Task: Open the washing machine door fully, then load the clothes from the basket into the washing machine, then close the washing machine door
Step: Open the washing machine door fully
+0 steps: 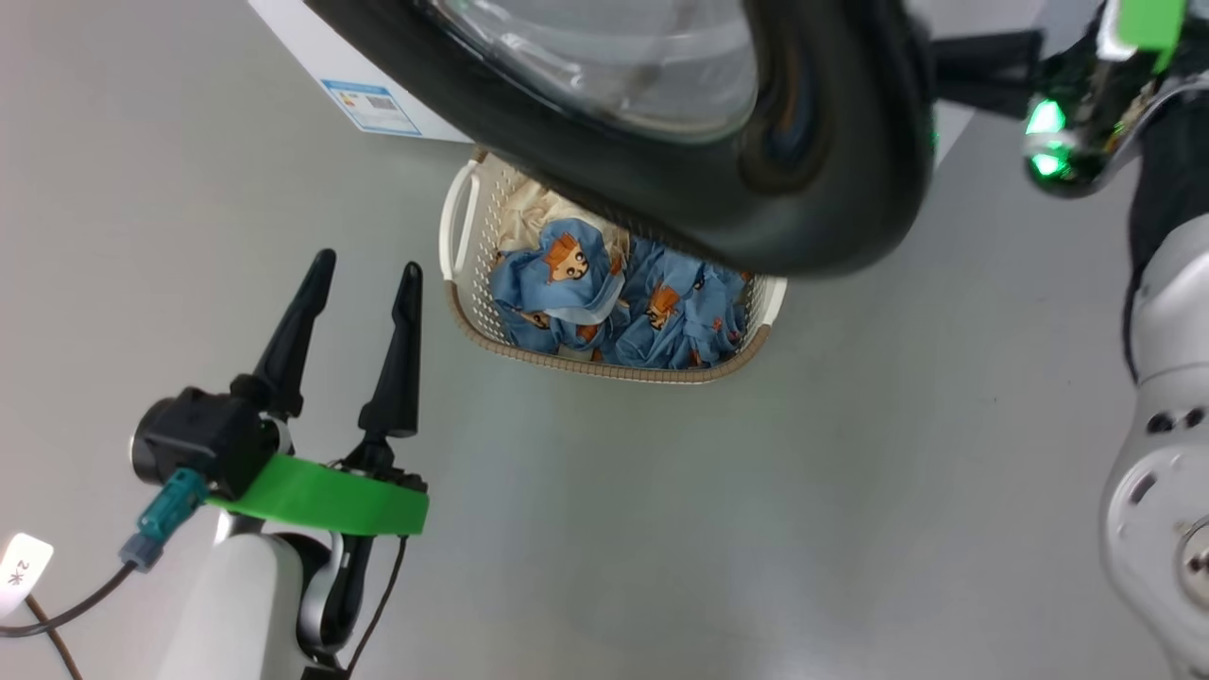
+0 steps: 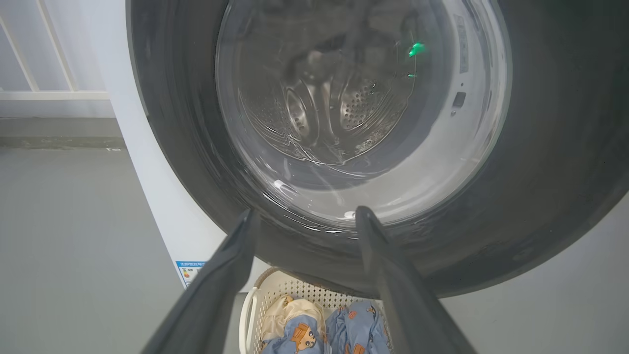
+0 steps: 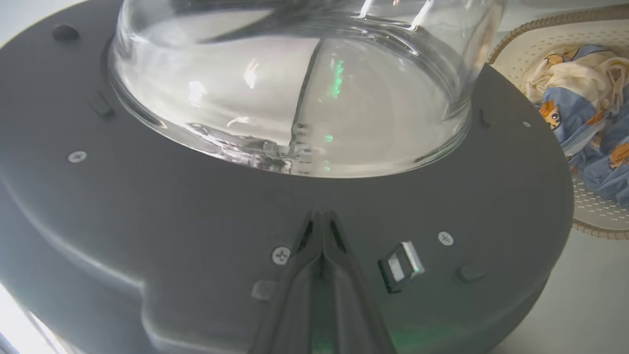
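My left claw (image 1: 367, 260) has its two dark fingers spread wide, nothing in them. Just past its tips, off to the right, sits the small cream perforated basket with a brown woven-look rim (image 1: 586, 366), full of light-blue cartoon-print clothes (image 1: 567, 283). My right claw (image 3: 322, 216) is pinched together. Its tips are at the grey inner face of the big round black-rimmed glass door (image 3: 196, 221), can't tell if touching. Beyond that is the white front-loading washing machine (image 1: 312, 47).

I see my right gripper (image 3: 322, 221) pinched shut, tips at the grey inner face of the washing machine door (image 3: 147, 211), its glass bowl (image 3: 290, 98) bulging just beyond them, a metal latch (image 3: 404, 265) just to their right, and the basket (image 3: 597, 216) of clothes (image 3: 585, 123) farther right.
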You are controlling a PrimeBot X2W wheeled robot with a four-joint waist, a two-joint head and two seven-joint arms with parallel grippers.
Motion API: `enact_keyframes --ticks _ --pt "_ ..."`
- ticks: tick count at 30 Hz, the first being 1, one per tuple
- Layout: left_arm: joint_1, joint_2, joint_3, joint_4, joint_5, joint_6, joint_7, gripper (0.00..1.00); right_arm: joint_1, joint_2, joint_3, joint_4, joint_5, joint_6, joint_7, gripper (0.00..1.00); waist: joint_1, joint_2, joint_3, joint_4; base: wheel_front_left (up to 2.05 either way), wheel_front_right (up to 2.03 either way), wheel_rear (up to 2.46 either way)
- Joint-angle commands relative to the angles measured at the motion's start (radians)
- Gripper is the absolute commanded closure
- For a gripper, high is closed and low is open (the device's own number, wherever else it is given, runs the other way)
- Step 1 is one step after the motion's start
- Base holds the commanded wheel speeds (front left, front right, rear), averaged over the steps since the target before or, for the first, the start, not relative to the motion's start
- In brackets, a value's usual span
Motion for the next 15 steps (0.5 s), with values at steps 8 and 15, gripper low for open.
enact_keyframes --ticks 8,15 --pt "0.029 0.030 0.028 -0.022 0.006 -0.003 -0.006 0.00 0.126 0.030 0.299 -0.078 0.271 0.002 0.011 1.00 0.0000 0.0000 -0.032 0.022 0.00 0.00 0.00" --pt "0.042 0.028 0.032 -0.027 0.006 -0.003 -0.006 0.00 0.249 0.030 0.552 -0.147 0.478 0.002 -0.059 1.00 0.0000 0.0000 -0.049 0.041 0.00 0.00 0.00"
